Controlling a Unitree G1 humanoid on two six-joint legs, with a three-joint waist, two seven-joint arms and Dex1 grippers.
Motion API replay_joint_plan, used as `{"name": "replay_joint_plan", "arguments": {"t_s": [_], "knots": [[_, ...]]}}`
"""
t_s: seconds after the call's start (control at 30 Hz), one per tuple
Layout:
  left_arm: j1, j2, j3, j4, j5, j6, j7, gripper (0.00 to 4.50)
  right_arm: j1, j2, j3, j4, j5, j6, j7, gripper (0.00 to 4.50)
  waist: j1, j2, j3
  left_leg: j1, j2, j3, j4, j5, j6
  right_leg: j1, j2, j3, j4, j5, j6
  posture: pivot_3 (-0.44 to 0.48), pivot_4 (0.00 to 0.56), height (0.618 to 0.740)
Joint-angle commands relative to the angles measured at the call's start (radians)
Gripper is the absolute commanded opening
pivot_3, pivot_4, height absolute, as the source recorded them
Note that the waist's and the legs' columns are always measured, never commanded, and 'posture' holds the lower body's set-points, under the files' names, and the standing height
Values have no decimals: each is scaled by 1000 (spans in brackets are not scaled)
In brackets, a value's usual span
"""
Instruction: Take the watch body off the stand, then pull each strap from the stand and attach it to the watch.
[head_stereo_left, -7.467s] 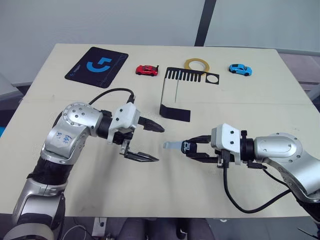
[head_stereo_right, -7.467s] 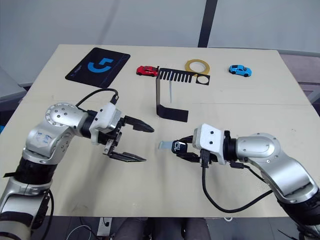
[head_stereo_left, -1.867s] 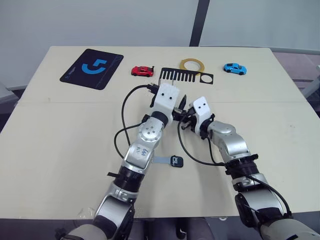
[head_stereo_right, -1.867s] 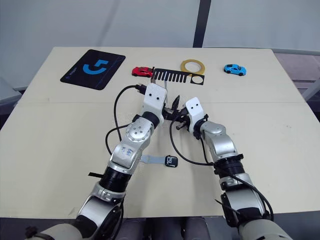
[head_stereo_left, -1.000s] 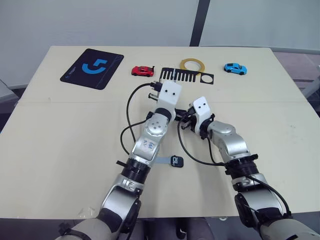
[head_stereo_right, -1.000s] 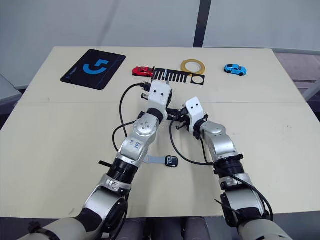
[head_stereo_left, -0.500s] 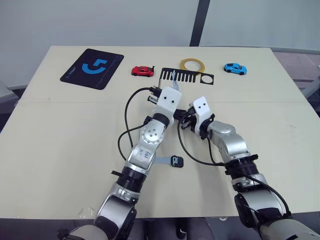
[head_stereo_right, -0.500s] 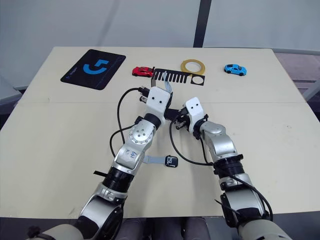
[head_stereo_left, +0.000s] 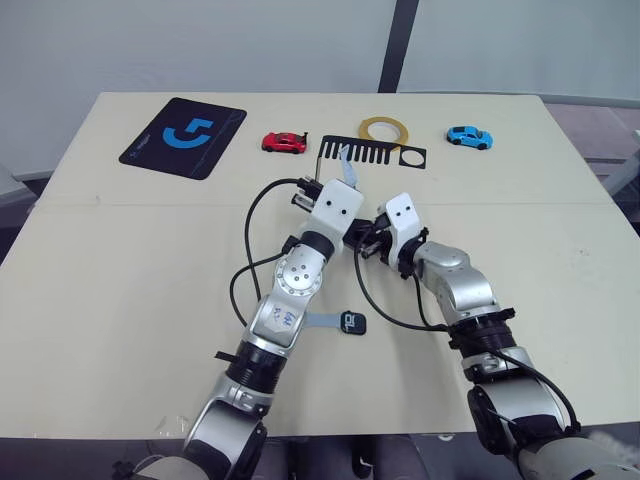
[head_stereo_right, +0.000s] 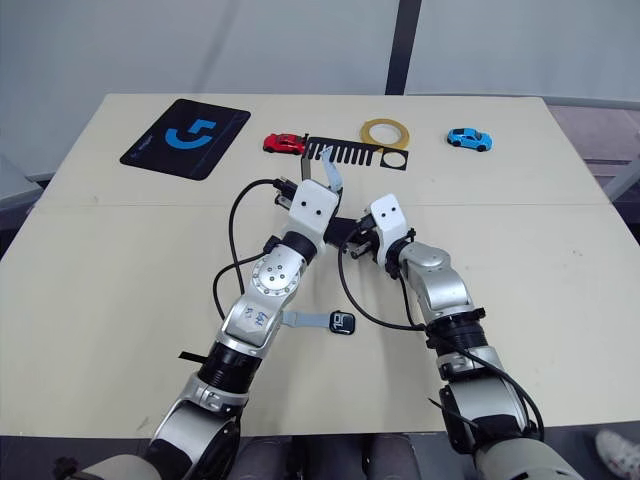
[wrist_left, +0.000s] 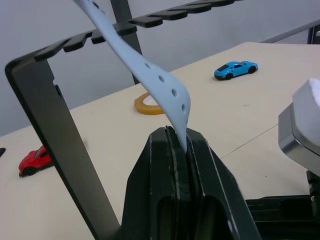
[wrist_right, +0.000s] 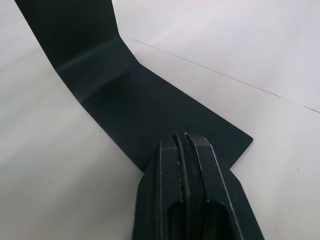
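My left gripper (wrist_left: 177, 145) pinches a pale strap (wrist_left: 150, 75) that curves up to the stand (wrist_left: 47, 125). My right gripper (wrist_right: 186, 142), fingers pressed together, presses the stand's base. Nearer me, the watch body (head_stereo_left: 352, 322) lies on the table (head_stereo_left: 120, 270).

A pale beige tabletop (head_stereo_left: 120, 260) carries everything. Along its far edge lie a black mouse pad (head_stereo_left: 183, 136) toward the far left corner, a red toy car (head_stereo_left: 284, 142), the stand (head_stereo_left: 378, 154), a yellow tape roll (head_stereo_left: 382, 129) and a blue toy car (head_stereo_left: 469, 136). The watch body (head_stereo_left: 350, 322), one strap attached, lies nearer the near edge.
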Motion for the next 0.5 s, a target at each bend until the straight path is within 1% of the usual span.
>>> {"name": "replay_joint_plan", "arguments": {"t_s": [0.03, 0.33, 0.5], "knots": [[22, 13, -14, -74, 12, -33, -25, 38, -3, 9, 8, 31, -7, 11, 7, 0, 0, 0, 0, 0, 0, 0, 0, 0, 0, 0, 0, 0, 0, 0, 0, 0, 150, 732], [117, 111, 30, -235, -29, 0, -135, 38, -37, 9, 1, 102, -10, -17, 20, 0, -2, 0, 0, 0, 0, 0, 0, 0, 0, 0, 0, 0, 0, 0, 0, 0, 150, 732], [109, 107, 30, -233, -32, -8, -143, 38, -46, 8, -4, 128, -11, -33, 22, 0, 1, 0, 0, 0, 0, 0, 0, 0, 0, 0, -1, 0, 0, 0, 0, 0, 150, 732]]}}
